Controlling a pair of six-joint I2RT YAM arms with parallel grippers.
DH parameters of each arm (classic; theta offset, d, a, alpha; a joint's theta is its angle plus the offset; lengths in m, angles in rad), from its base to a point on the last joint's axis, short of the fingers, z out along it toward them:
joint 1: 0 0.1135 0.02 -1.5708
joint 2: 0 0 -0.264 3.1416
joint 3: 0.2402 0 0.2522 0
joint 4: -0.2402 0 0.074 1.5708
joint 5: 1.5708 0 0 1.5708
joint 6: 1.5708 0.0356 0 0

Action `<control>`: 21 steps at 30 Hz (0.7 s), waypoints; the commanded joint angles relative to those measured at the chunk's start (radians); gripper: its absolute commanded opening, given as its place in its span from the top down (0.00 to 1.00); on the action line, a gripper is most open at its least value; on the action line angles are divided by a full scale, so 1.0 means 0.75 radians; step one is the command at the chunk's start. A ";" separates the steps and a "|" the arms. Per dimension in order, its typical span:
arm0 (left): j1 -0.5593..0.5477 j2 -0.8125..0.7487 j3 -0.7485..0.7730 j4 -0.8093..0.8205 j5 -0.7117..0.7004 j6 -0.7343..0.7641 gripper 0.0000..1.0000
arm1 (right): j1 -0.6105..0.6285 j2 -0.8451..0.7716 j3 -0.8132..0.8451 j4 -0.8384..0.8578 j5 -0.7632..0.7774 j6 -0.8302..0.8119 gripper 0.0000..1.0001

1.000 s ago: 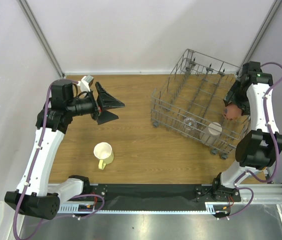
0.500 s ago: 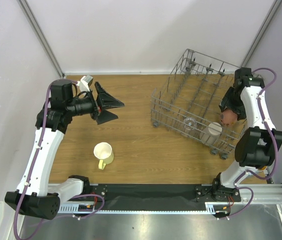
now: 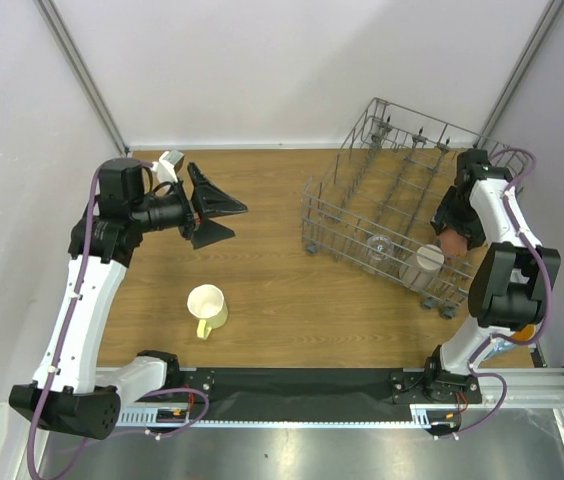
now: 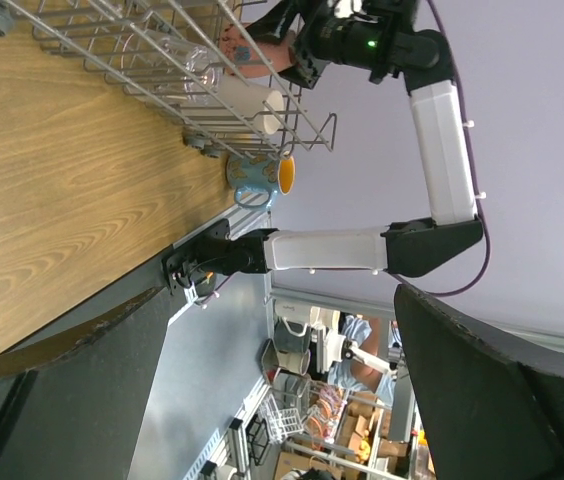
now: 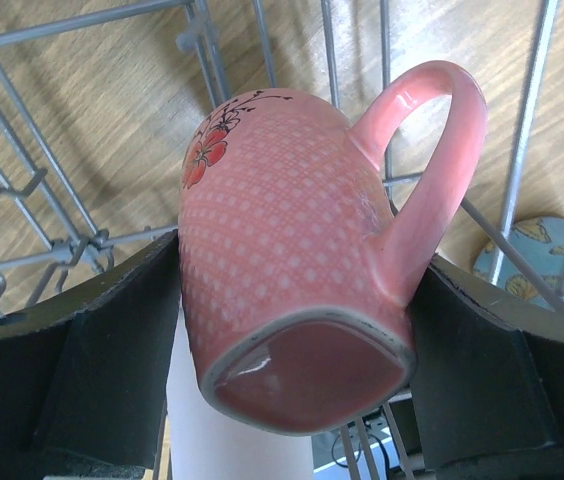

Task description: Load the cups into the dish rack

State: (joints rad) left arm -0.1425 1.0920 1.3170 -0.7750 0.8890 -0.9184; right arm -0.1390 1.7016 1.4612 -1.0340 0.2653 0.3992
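Observation:
My right gripper [image 3: 456,232] [image 5: 297,335] is shut on the salmon-pink mug [image 3: 453,241] [image 5: 292,250], holding it base-toward-camera and mouth-down over the right end of the grey wire dish rack [image 3: 362,200] [image 5: 62,25]. In the rack stand a beige handleless cup [image 3: 428,260] [image 4: 259,106] and a small clear glass [image 3: 379,245] [image 4: 177,52]. The pale yellow mug [image 3: 206,306] sits on the table at the near left. My left gripper [image 3: 229,218] [image 4: 282,400] hovers open and empty over the far left of the table. A blue mug [image 4: 261,182] [image 5: 540,252] stands just beyond the rack's right end.
The wooden table [image 3: 262,260] ends at a black strip along the near edge. White walls close in the back and both sides. The rack's raised back wall [image 3: 402,125] stands near the far right corner.
My right arm has swung inward and down, carrying the pink mug a little left and nearer, toward the beige cup. The left arm has stayed put.

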 commanded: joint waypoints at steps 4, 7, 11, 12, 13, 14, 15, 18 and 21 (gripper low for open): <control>0.014 -0.014 0.097 0.000 -0.001 -0.027 0.01 | 0.024 0.036 -0.022 0.072 0.059 -0.011 1.00; 0.014 -0.018 0.109 -0.010 -0.005 -0.031 0.01 | 0.028 0.057 -0.038 0.082 0.068 -0.009 1.00; 0.014 -0.016 0.122 -0.020 -0.011 -0.031 0.01 | 0.032 0.067 -0.073 0.106 0.068 -0.015 1.00; 0.014 -0.016 0.126 -0.024 -0.013 -0.031 0.01 | 0.032 0.067 -0.079 0.108 0.070 -0.015 1.00; 0.014 -0.018 0.126 -0.024 -0.011 -0.031 0.01 | 0.034 0.071 -0.083 0.111 0.076 -0.017 1.00; 0.014 -0.016 0.126 -0.024 -0.011 -0.033 0.01 | 0.034 0.073 -0.095 0.113 0.074 -0.017 0.97; 0.014 -0.018 0.126 -0.024 -0.009 -0.035 0.01 | 0.034 0.073 -0.099 0.115 0.074 -0.021 0.87; 0.014 -0.022 0.122 -0.024 -0.009 -0.044 0.01 | 0.034 0.065 -0.112 0.107 0.059 -0.023 0.68; 0.014 -0.028 0.117 -0.024 -0.013 -0.050 0.01 | 0.034 0.038 -0.124 0.102 0.051 -0.025 0.49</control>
State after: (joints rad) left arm -0.1417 1.0920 1.3708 -0.7963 0.8696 -0.9401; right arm -0.1150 1.7477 1.4033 -0.9504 0.2909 0.3882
